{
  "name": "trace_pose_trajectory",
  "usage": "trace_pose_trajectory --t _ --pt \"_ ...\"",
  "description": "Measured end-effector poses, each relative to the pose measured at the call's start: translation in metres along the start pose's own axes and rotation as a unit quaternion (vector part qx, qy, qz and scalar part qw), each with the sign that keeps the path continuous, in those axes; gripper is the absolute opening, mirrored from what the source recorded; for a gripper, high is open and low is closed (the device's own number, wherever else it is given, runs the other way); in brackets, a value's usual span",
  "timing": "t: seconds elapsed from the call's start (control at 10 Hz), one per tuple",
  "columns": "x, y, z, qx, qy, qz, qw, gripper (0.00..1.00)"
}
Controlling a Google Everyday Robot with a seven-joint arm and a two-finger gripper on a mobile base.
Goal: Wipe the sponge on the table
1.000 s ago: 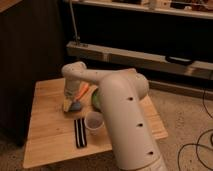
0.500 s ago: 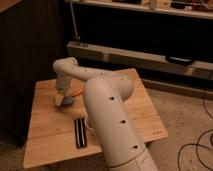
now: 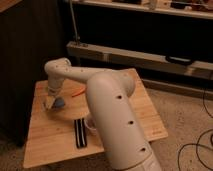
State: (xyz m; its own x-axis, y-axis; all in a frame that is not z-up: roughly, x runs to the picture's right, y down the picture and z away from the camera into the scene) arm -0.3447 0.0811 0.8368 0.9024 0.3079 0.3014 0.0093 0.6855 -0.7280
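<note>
Gripper (image 3: 51, 103) is hanging low over the left part of the table (image 3: 50, 145), at the end of the white arm (image 3: 117, 130), and is holding the sponge (image 3: 60, 103) at its tip. Nearest the camera, the arm's thick link is rising from the bottom edge and covering the middle of the plank top. Just left of it, a black oblong bar (image 3: 80, 133) is lying flat, pointing toward the front edge. Between bar and arm, a small white cup (image 3: 90, 123) is showing only in part. Farther back, the blue-grey sponge is held above the planks, in the gripper. Behind it, a slim orange object (image 3: 77, 92) is lying close under the forearm. Beyond the table, a metal shelf rail (image 3: 150, 59) is running across a dark background, and a dark cabinet (image 3: 25, 50) is standing at the left.
</note>
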Motion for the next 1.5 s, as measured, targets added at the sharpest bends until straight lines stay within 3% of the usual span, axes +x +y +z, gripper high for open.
trace_pose_trajectory --t 0.2,0.9,1.1,1.5 --pt "-0.007 0.024 0.003 -0.015 -0.007 -0.011 0.9998 0.20" --pt "0.029 0.069 -0.001 -0.058 0.000 0.001 0.9983 0.20" --pt "0.049 0.062 -0.001 -0.058 0.007 0.030 0.9978 0.20" --pt "0.097 0.008 0.007 -0.049 0.034 0.082 0.9949 0.20"
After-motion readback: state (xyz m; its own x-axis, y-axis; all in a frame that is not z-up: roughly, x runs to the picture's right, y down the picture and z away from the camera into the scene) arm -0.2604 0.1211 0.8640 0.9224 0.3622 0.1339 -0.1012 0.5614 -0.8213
